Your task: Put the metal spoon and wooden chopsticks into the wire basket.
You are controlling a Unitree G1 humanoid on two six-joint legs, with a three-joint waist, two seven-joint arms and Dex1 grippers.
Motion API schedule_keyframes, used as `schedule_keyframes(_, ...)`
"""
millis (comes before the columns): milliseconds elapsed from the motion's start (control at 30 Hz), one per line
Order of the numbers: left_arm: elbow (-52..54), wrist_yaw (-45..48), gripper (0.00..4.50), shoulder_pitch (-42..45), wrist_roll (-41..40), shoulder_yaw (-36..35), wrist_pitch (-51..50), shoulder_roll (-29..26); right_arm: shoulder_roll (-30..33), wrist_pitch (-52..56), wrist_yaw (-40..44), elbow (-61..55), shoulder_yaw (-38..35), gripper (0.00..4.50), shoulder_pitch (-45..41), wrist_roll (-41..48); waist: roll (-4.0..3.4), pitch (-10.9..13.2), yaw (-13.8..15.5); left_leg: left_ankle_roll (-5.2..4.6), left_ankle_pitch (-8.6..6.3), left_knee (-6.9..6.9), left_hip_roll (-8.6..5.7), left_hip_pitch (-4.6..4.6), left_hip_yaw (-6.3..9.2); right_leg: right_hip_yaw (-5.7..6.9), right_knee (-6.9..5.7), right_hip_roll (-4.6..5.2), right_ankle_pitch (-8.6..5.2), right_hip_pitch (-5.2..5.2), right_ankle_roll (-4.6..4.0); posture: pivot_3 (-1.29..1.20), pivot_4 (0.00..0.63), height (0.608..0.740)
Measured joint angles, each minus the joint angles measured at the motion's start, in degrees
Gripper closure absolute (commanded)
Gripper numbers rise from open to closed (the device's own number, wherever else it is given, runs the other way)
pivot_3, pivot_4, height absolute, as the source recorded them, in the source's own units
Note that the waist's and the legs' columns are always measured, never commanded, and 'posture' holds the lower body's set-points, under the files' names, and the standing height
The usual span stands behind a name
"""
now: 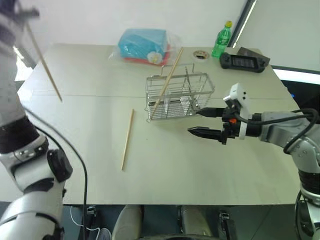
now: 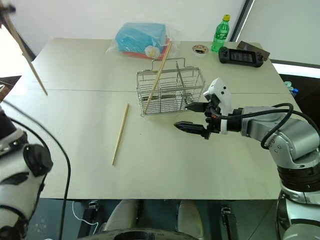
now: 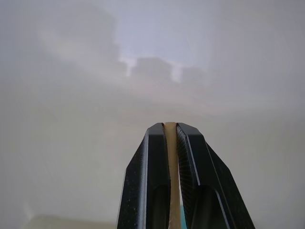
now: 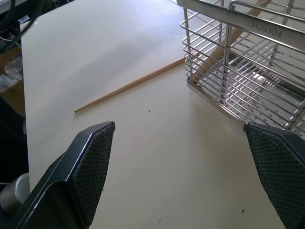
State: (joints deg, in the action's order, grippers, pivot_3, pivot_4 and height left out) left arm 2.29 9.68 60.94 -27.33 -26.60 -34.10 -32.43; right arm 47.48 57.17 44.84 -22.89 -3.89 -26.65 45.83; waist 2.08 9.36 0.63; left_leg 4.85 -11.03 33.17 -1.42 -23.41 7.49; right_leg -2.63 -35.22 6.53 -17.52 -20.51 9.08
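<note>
Nearest the camera, a loose wooden chopstick (image 1: pixel 127 139) lies flat on the pale table (image 1: pixel 165 170), at about 8 o'clock from the wire basket (image 1: pixel 180 97) and well apart from it; not yet collected.

Left gripper (image 3: pixel 170 131), raised high at the table's 10 o'clock corner, is pressed together on a second chopstick (image 1: pixel 44 62), which hangs slanting down from it, clear of the table. Likely lifted so its low end can clear the basket rim.

A third chopstick (image 1: pixel 169 79) already leans in the basket, its top sticking out towards 1 o'clock because it is longer than the basket is deep.

Right gripper (image 1: pixel 200 122) hovers just beside the basket at its 5 o'clock corner, fingers (image 4: pixel 90 167) spread wide, holding nothing; probably waiting to steady the basket.

Metal spoon: cannot make it out.
</note>
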Motion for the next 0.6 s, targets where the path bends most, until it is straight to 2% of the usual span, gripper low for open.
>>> schedule_keyframes(133,-6.8,3.1,4.35,6.1,0.5,6.2,5.3,5.5,-1.9,0.2,-2.0,-1.1,-0.3,0.0,0.5,0.5,0.01,0.0,-0.2,0.01,0.02,0.04,0.04,0.0,0.02,0.02,-0.03,-0.05,0.01,-0.01,0.03,0.0,0.15,0.713)
schedule_keyframes(300,-18.3,8.1,4.35,7.8,4.5,12.2,15.9,9.7,-3.3,1.4,-5.0,-3.3,-1.5,0.0,1.7,1.4,0.0,0.0,-0.9,0.0,0.02,-0.01,0.04,-0.01,0.02,0.03,-0.04,-0.05,0.03,-0.04,0.06,0.0,0.15,0.713)
schedule_keyframes(400,-27.2,10.3,4.35,9.8,6.2,13.9,21.8,12.7,-3.8,2.1,-7.0,-5.2,-2.5,0.0,3.2,2.4,0.08,0.1,-1.2,-0.01,0.02,0.03,0.04,-0.06,0.02,0.03,-0.02,-0.05,0.05,-0.04,0.09,0.0,0.15,0.713)
schedule_keyframes(600,-38.0,13.5,4.35,14.2,7.1,14.4,29.0,16.3,-4.5,2.9,-11.1,-8.5,-5.4,0.0,6.2,4.3,0.08,0.1,-1.3,-0.02,0.02,0.01,0.04,-0.07,0.04,0.03,-0.04,-0.05,0.06,-0.06,0.14,0.0,0.15,0.713)
